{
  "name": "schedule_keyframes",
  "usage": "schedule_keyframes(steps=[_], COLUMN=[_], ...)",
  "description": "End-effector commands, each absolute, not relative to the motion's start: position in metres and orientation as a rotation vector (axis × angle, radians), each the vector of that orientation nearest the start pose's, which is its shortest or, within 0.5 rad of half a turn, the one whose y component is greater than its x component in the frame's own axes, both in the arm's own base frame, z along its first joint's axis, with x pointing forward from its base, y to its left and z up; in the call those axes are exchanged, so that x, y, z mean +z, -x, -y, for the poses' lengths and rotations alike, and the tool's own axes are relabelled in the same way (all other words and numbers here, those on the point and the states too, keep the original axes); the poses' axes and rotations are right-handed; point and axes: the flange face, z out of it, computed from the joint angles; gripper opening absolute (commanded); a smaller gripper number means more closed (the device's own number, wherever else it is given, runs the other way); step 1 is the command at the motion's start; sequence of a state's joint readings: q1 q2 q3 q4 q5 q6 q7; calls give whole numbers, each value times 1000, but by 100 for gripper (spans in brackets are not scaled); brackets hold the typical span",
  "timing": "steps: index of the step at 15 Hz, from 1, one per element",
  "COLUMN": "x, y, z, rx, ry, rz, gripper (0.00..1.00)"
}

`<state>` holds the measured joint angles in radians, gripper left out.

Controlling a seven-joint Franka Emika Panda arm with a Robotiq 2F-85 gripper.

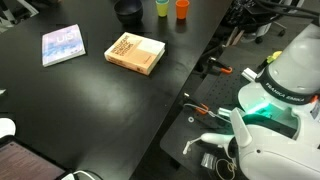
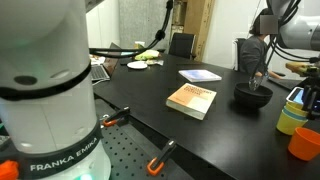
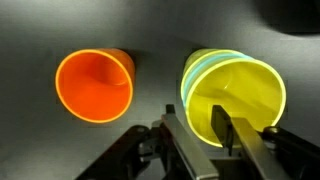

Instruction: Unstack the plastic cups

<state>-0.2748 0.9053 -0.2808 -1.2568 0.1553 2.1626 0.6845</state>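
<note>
In the wrist view a yellow-green cup (image 3: pixel 240 100) sits nested in a light blue cup whose rim (image 3: pixel 189 80) shows at its left side. A single orange cup (image 3: pixel 93 87) stands apart to the left. My gripper (image 3: pixel 200 130) is open right above the stack's near rim, with one finger over the inside of the yellow-green cup and the other outside it. I cannot tell whether the fingers touch it. In both exterior views the stack (image 1: pixel 161 8) (image 2: pixel 293 115) and the orange cup (image 1: pixel 182 9) (image 2: pixel 305 143) stand on the black table. The gripper is not clearly seen there.
A dark round bowl (image 1: pixel 127 10) (image 2: pixel 252 96) stands near the cups. A tan book (image 1: pixel 135 53) (image 2: pixel 192 100) and a thin bluish booklet (image 1: pixel 62 45) (image 2: pixel 200 75) lie on the black table (image 1: pixel 90 110). The robot base (image 1: pixel 275 100) stands at the table's edge, with orange clamps (image 2: pixel 158 160) nearby.
</note>
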Motion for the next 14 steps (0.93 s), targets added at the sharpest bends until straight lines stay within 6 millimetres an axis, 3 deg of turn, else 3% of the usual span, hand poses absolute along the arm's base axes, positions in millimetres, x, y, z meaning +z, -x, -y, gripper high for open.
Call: schedule_keyframes(steps=[1,2,5,7,14], x=[230,230,236,242,260], y=[-682,-683,-685,-685,-688], z=[347,345,340,335,322], rx=[-60,-56,-42,-12,-45], ry=[2617,2633,2648,2660,2711], rz=[-1839,-1856,-1830,-1815,-1809], gripper=[13,5,0,4,4])
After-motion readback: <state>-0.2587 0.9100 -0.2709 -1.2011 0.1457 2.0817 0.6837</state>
